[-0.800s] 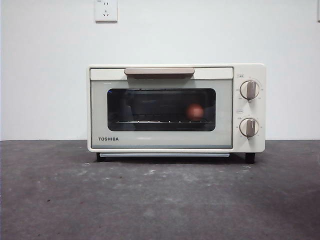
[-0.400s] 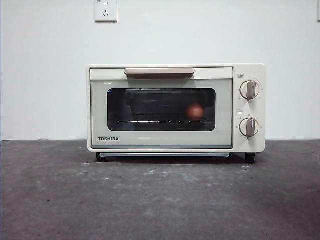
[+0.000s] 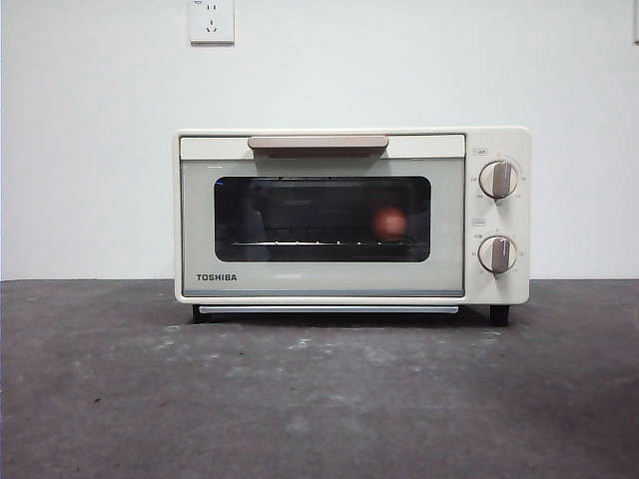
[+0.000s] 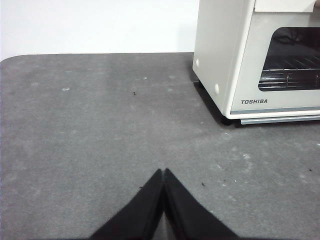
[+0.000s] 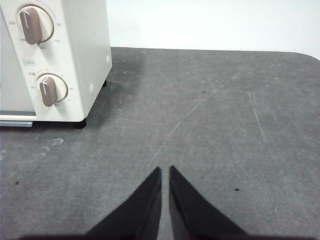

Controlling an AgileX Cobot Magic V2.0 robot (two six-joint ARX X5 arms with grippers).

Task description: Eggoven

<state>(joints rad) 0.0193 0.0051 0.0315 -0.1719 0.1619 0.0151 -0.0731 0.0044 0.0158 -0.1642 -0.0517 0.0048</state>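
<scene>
A: Setting: dark grey worktop (image 3: 319, 399), white wall, socket (image 3: 212, 20) at upper left of frame.

B: Items?

A: One cream toaster oven (image 3: 351, 215), centre frame, door shut. One egg (image 3: 390, 223) on the rack, right of centre behind the glass.

B: Grippers?

A: Left gripper (image 4: 164, 172) closed, empty. Right gripper (image 5: 165, 170) nearly closed, empty. Both clear of the oven.

B: Progress?

A: Looks complete; nothing apparent remains.
</scene>
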